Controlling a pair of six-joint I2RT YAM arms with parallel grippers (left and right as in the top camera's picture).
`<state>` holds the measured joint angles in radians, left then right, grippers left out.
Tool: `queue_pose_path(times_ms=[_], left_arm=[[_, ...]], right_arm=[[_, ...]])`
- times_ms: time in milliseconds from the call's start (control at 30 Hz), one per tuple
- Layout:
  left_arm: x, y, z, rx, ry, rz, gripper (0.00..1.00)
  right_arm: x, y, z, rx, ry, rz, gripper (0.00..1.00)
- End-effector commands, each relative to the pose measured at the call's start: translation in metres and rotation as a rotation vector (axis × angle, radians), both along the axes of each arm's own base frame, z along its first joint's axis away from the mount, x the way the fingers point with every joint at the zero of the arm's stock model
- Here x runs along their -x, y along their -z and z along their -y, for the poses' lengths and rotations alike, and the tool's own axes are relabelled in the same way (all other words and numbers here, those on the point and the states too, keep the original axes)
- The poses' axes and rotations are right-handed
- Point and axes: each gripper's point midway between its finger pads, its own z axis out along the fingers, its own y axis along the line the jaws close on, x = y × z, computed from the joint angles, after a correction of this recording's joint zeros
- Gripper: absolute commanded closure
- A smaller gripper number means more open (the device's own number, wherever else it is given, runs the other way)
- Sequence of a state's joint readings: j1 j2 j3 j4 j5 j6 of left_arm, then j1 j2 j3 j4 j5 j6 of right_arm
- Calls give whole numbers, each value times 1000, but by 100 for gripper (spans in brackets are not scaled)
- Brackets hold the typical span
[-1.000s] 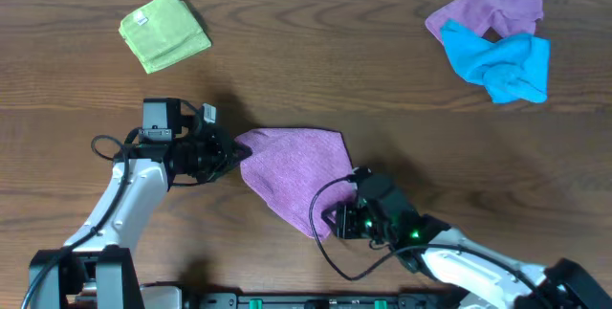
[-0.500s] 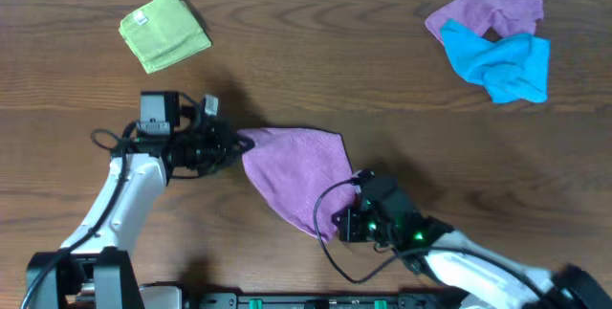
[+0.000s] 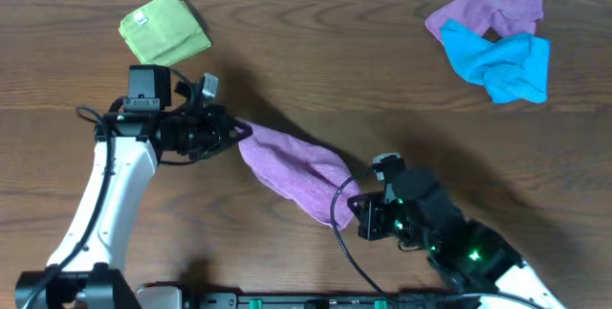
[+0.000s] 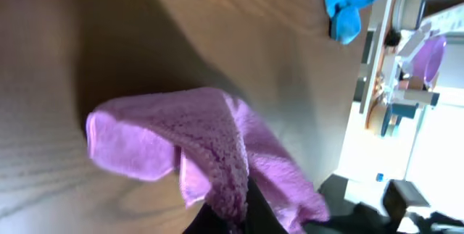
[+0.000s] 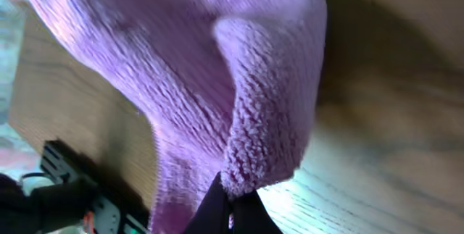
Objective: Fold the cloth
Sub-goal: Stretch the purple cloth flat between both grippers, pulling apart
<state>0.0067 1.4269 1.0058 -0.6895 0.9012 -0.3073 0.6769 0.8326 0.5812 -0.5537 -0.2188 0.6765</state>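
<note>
A purple cloth [image 3: 292,168] hangs stretched between both grippers above the wooden table, as a narrow sagging band running from upper left to lower right. My left gripper [image 3: 237,132] is shut on its upper-left corner; in the left wrist view the cloth [image 4: 210,147] bunches right at the fingertips [image 4: 228,216]. My right gripper [image 3: 356,204] is shut on the lower-right corner; in the right wrist view the cloth [image 5: 181,67] drapes over the dark fingertips [image 5: 232,209].
A folded green cloth [image 3: 163,29] lies at the back left. A crumpled purple cloth [image 3: 483,10] and a blue cloth [image 3: 502,61] lie at the back right. Cables trail from both arms near the front edge.
Both grippers have lifted and pulled apart. The cloth went from a flat triangle on the table to a narrow band stretched between them. The left gripper moved up, the right one to the right.
</note>
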Motion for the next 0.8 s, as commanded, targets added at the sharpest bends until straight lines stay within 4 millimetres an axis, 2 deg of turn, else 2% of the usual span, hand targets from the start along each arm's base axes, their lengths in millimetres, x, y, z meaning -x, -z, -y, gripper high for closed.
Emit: queue_pose_path(times_ms=[0, 167, 400, 567, 767], left_arm=[[6, -21, -2, -19, 22, 81, 94], [22, -37, -4, -36, 14, 102, 94], [29, -51, -7, -33, -53, 90, 94], [27, -48, -11, -48, -95, 65, 94], [15, -44, -21, -98, -159, 71, 94]], right_arm=[[-7, -21, 3, 10, 9, 45, 99], [-5, -46, 4, 9, 8, 48, 99], [-1, -64, 8, 19, 12, 40, 99], [-12, -62, 21, 79, 80, 80, 99], [-42, -52, 37, 207, 176, 148, 99]])
